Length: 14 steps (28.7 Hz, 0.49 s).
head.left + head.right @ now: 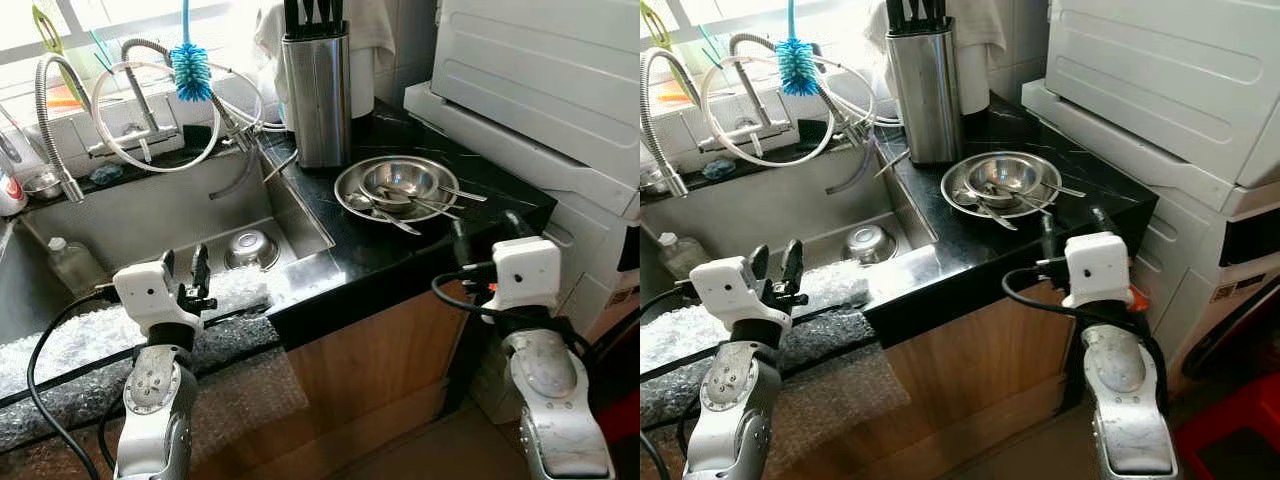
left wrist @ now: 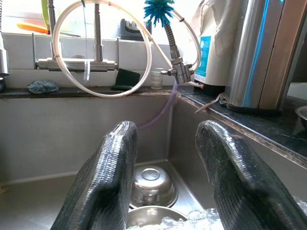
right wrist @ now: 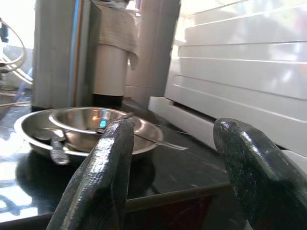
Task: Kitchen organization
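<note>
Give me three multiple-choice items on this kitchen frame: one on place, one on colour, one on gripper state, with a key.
1. Where does the small upturned steel bowl lie?
A. in the sink
B. on the black counter
C. on the white appliance

2. What colour is the head of the bottle brush hanging by the faucet?
A. red
B. blue
C. yellow

3. How is the right gripper?
A. shut on a spoon
B. shut on the plate
C. open, holding nothing

Key: 1 A, it sits on the sink floor near the drain. 2 B, its bristles are blue. 3 C, its fingers stand apart before the steel plate.
</note>
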Motion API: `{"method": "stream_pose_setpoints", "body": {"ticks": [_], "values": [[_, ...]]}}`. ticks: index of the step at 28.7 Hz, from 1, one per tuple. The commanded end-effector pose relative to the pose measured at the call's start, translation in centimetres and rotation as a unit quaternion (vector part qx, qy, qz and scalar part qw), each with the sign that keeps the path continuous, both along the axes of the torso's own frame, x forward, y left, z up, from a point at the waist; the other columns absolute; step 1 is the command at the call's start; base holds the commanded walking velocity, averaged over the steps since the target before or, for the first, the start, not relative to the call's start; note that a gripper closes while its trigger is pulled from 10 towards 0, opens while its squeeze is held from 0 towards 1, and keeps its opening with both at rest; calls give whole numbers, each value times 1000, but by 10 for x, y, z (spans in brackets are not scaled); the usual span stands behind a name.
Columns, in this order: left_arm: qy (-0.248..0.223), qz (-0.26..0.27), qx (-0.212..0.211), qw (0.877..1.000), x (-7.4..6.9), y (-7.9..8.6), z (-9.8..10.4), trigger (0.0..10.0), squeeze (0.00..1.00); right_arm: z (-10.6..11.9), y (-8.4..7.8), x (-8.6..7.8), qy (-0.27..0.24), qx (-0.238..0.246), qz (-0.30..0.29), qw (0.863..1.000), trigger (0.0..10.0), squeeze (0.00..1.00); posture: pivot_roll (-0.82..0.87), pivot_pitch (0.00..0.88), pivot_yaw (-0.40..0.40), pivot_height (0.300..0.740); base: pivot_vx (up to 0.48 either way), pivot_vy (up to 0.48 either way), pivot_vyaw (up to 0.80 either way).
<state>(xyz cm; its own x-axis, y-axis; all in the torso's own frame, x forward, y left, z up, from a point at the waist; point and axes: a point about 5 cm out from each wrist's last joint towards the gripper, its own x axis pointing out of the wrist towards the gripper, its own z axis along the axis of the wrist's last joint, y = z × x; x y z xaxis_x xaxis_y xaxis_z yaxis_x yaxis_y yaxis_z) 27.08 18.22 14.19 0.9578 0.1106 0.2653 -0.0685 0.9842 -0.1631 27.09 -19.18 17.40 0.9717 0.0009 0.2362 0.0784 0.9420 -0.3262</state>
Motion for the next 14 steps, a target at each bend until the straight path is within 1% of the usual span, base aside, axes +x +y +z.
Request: {"method": "stream_pose_setpoints", "body": {"ticks": [1, 5, 6, 7, 8, 14], "values": [[5, 9, 8, 1000, 1, 3, 0, 10000, 0, 3, 2, 4, -8, 9, 7, 1000, 10000, 0, -212, 0, 94, 740, 0, 0, 0], [4, 11, 8, 1000, 2, 3, 0, 10000, 0, 7, 4, 6, -14, 12, 16, 1000, 10000, 0, -207, 0, 94, 740, 0, 0, 0], [2, 13, 7, 1000, 2, 4, 2, 10000, 0, 11, 8, 9, -24, 10, 32, 999, 10000, 886, -201, 0, 94, 740, 0, 0, 0], [2, 13, 7, 1000, 2, 4, 2, 10000, 0, 11, 8, 9, -24, 10, 32, 999, 10000, 886, -201, 0, 94, 740, 0, 0, 0], [0, 14, 6, 1000, 2, 4, 3, 10000, 0, 13, 10, 10, -31, 12, 43, 999, 10000, 1000, -197, 0, 94, 740, 0, 0, 0], [-2, 15, 6, 1000, 2, 5, 4, 10000, 0, 18, 14, 12, -39, 16, 63, 997, 10000, 1000, -199, 0, 100, 740, 0, 0, 0]]}}
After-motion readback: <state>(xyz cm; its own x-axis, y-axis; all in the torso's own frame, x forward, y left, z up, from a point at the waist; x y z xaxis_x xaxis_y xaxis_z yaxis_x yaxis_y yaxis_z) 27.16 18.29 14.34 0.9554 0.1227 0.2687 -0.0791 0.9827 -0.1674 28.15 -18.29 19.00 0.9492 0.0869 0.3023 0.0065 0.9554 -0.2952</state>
